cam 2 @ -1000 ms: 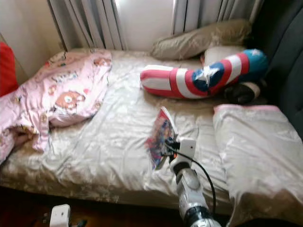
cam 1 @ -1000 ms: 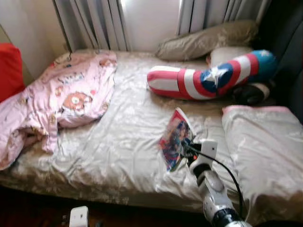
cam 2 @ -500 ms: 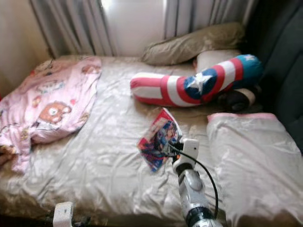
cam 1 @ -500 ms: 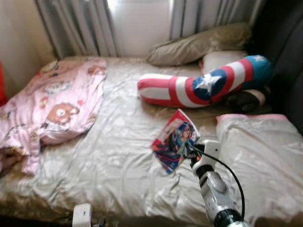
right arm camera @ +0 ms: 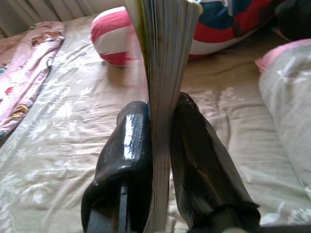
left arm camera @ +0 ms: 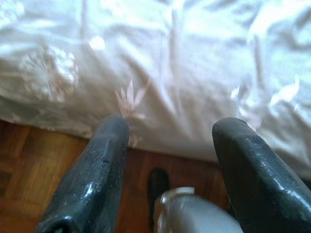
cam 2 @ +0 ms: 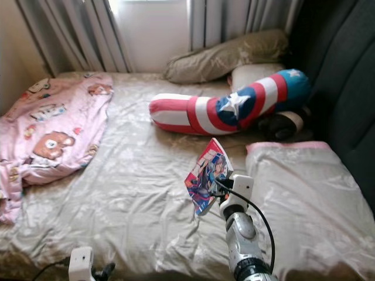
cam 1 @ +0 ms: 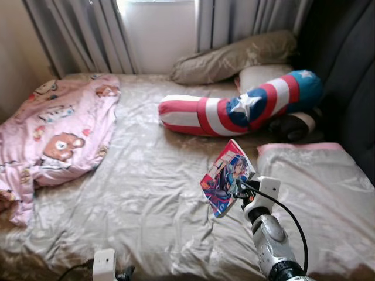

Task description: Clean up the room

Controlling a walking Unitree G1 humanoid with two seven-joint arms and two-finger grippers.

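A comic book [cam 1: 227, 182] with a bright illustrated cover is held up above the bed, cover tilted toward the left. My right gripper [cam 1: 241, 198] is shut on its lower edge; in the right wrist view the two black fingers [right arm camera: 127, 160] clamp the book's page block [right arm camera: 163, 82]. My left gripper [left arm camera: 170, 150] hangs low at the bed's front edge, fingers open, over the bedsheet overhang [left arm camera: 160, 73] and wooden floor [left arm camera: 29, 160].
On the beige bed [cam 1: 140, 193] lie a pink cartoon blanket [cam 1: 55, 126] at the left, a red-white-blue star bolster [cam 1: 234, 111], grey pillows [cam 1: 234, 55] by the curtains, and a folded quilt [cam 1: 316, 193] at the right. A dark headboard [cam 1: 351, 88] stands on the right.
The camera has swung left to right, so the red cushion has left the picture. The book in my right gripper has come down a little and turned its cover more into view.
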